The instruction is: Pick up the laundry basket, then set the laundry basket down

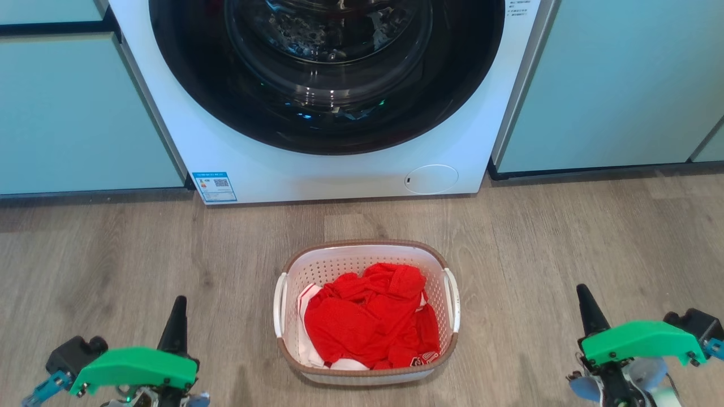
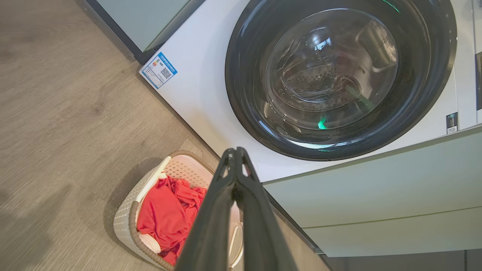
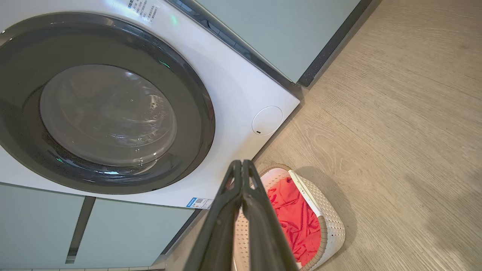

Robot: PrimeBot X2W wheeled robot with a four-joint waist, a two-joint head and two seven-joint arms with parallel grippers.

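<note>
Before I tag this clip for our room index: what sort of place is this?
Most likely a home laundry nook or utility area: a front-loading washing machine is built in between pale green cabinets, and a laundry basket of red clothes sits before it on the wood-look floor.

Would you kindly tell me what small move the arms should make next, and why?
Probably open both grippers before reaching in: the left gripper and right gripper are shut and well apart from the laundry basket, which sits on the floor between them, its white side handles free.
</note>
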